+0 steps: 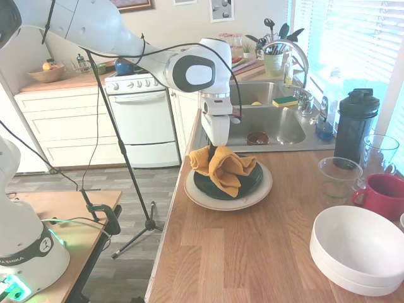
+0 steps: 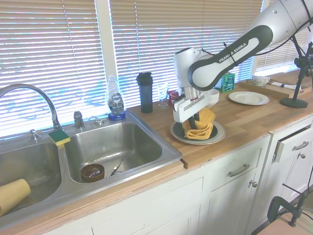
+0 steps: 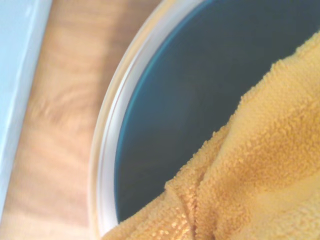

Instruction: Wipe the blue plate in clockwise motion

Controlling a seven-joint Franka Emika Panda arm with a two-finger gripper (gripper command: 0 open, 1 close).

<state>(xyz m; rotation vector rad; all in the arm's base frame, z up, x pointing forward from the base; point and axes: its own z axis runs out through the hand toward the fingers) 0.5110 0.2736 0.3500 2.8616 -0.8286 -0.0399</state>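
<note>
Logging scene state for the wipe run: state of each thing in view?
Blue plate: stacked on cream plate, mostly under cloth.
Yellow cloth: bunched, on the blue plate, under the gripper.
Gripper: down at the cloth, fingers hidden.
Shaker bottle: upright, lid on.
Red mug: upright.
White bowls: stacked.

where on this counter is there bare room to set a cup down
Bare wood lies on the counter between the cream plate and the white bowls. Crowded: near the red mug, clear glass bowl and shaker bottle.
</note>
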